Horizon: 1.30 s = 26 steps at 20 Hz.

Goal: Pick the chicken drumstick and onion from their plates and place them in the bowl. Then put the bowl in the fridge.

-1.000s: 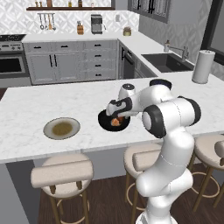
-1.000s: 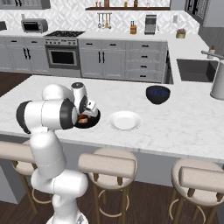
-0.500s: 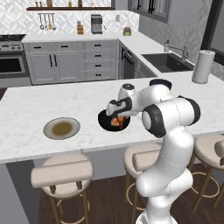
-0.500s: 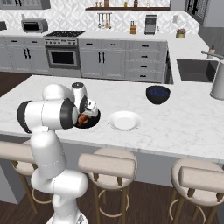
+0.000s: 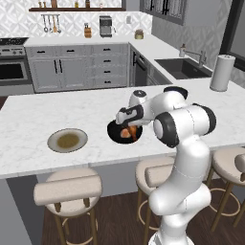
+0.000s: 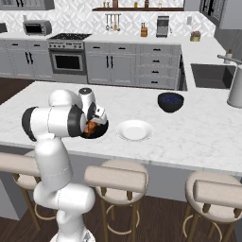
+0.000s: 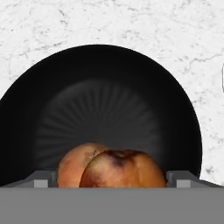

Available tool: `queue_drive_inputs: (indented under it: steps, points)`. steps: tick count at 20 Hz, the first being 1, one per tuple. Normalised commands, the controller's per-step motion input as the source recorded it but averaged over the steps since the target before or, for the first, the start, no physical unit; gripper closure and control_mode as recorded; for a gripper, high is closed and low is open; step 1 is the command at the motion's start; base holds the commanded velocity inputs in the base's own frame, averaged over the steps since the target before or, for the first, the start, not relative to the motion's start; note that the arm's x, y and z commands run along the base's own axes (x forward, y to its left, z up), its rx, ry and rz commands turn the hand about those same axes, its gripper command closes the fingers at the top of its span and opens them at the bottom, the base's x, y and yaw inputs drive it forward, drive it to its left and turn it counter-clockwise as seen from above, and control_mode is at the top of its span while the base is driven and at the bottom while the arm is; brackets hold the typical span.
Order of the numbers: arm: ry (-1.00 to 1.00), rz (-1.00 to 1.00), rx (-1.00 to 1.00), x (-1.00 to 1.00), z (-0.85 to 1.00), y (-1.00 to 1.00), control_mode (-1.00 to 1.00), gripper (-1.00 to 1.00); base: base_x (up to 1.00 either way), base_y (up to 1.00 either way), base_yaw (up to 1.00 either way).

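The gripper (image 5: 128,125) hangs just over the black bowl (image 5: 115,131) on the island counter (image 5: 33,119), its fingers spread wide with nothing clamped between them; in the hand view the two tips (image 7: 41,178) stand well apart on either side of the food; the chicken drumstick (image 7: 124,169) and the onion (image 7: 74,164) both lie inside the bowl, touching each other; the grey-olive plate (image 5: 67,140) and the white plate (image 6: 134,130) sit bare. Judged from this, the filling looks done and the bowl comes next; a good grasp would pinch one wall of the rim, clear of the food, and lift level so nothing rolls out on the way to the fridge.
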Motion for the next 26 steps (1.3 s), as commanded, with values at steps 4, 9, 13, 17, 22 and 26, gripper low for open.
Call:
queue_drive_inputs:
  steps: [4,9,13,17,22,26]
  points:
    - [0.01,0.0,0.0,0.46,0.0,0.0,-1.0,-1.0,0.0,0.0,0.0]
    - [0.0,-0.04,0.0,0.75,0.0,0.14,-1.0,-1.0,0.0,0.0,0.0]
    - [0.0,-0.05,0.0,0.12,0.49,0.03,-1.0,-1.0,0.0,0.0,0.0]
    - [0.0,0.02,-0.05,-0.81,0.66,0.12,-1.0,-1.0,0.0,0.0,0.0]
    - [0.0,0.16,-0.12,-0.95,0.09,0.66,-1.0,-1.0,0.0,0.0,0.0]
    - [0.0,0.16,-0.05,-0.82,-0.06,0.66,-1.0,-1.0,0.0,0.0,0.0]
